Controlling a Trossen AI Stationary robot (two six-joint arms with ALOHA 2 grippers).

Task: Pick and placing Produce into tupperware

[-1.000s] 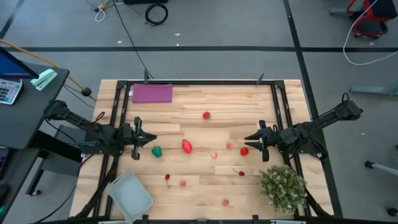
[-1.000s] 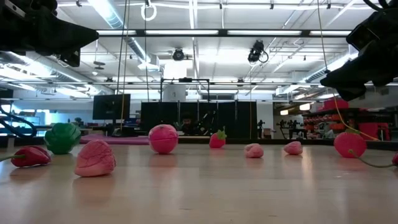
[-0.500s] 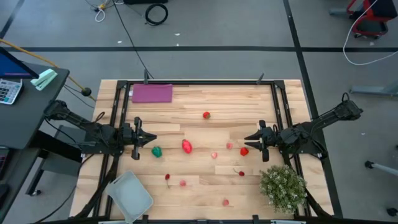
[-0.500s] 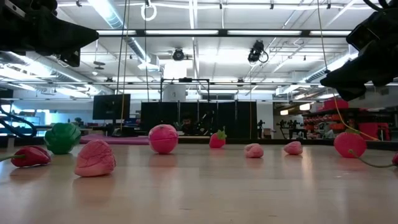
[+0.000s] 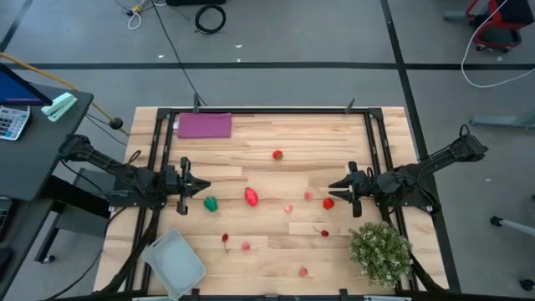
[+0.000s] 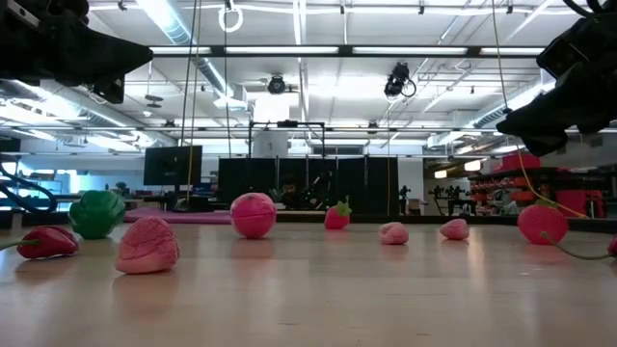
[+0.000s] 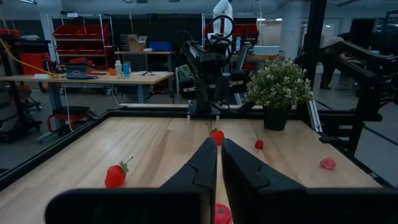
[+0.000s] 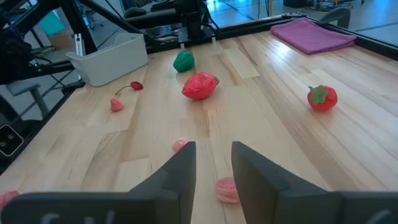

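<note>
— So where are we w/ this? Looks like nothing's been picked yet.

— Right, I'd say it's the very start. The tupperware (image 5: 175, 262) sits at the lower left of the high view, and I see nothing in it. All the produce lies loose on the table (image 5: 276, 138): a green piece (image 5: 211, 203) just beside the left gripper (image 5: 203, 188), a big red one (image 5: 251, 196) mid-frame, a strawberry (image 5: 277, 154) higher up, small pink bits (image 5: 288, 208) scattered lower down.

— And the claws?

— Left one's fingers are pressed together, holding nothing (its wrist view shows only a sliver between them). The right gripper (image 5: 333, 186) has its fingers parted w/ a gap, also bare, w/ a red piece (image 5: 328, 202) just beside it.

— Next move, then?

— Prob. the left one has to open up and drop over the green piece, since that's nearest it and the tub's on its side. The right can go for its red neighbour, but it's a long carry across.

— Tricky stuff to grab?

— Small, rounded toys, smooth and shiny, so I'd guess they roll on that slick wood. The tub's thin, translucent grey-white plastic w/ rounded corners, shallow. Ignore the bushy plant (image 5: 380, 252) lower right and the flat purple mat (image 5: 204, 125) upper left.
</note>
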